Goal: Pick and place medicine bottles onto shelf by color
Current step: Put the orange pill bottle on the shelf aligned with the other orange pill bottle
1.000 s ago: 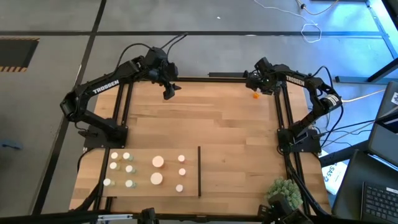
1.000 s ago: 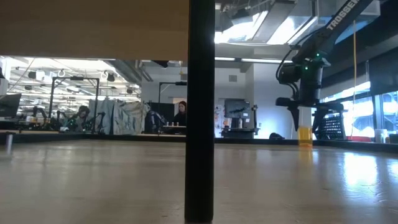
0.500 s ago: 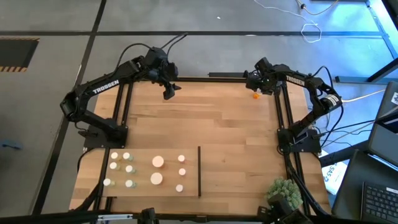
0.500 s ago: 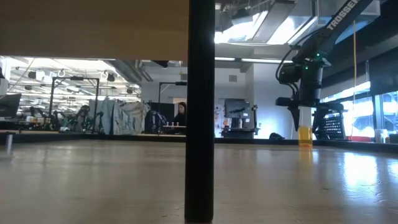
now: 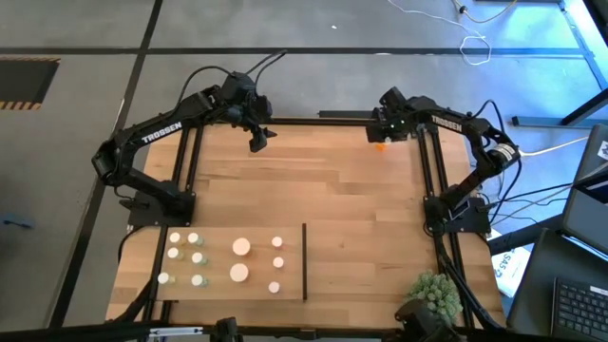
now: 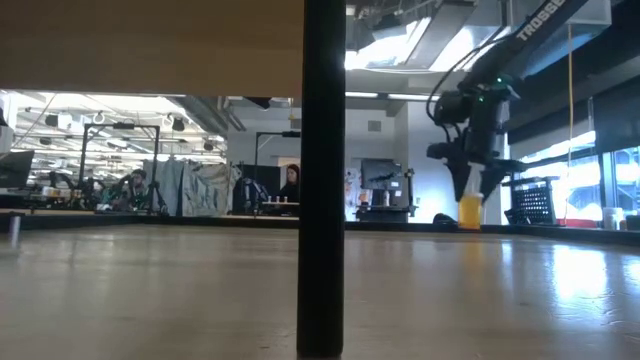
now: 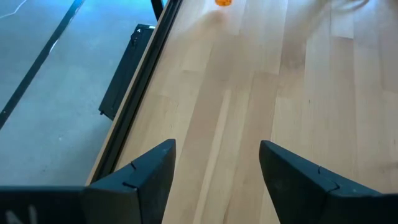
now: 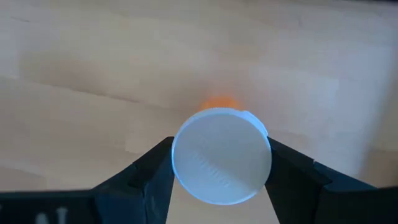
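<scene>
Eleven bottles (image 5: 240,247) stand on the shelf (image 5: 218,239); at one o'clock the right gripper (image 8: 219,186) clamps an orange bottle (image 8: 221,155), unplaced. At eleven o'clock, the left gripper (image 7: 216,163) waits, fingers apart.

I work in a robotics lab inside a big open hall. My planked wooden table (image 5: 323,190) stands on a grey concrete floor (image 5: 76,104) marked with dark lines, with loose cables (image 5: 475,43) trailing over it and a laptop (image 5: 579,304) just off the table's corner. Looking level across the tabletop, I see ceiling strip lights (image 6: 110,100), more benches crowded with equipment (image 6: 190,190), a monitor (image 6: 378,175), and a person (image 6: 291,185) seated far back.
</scene>
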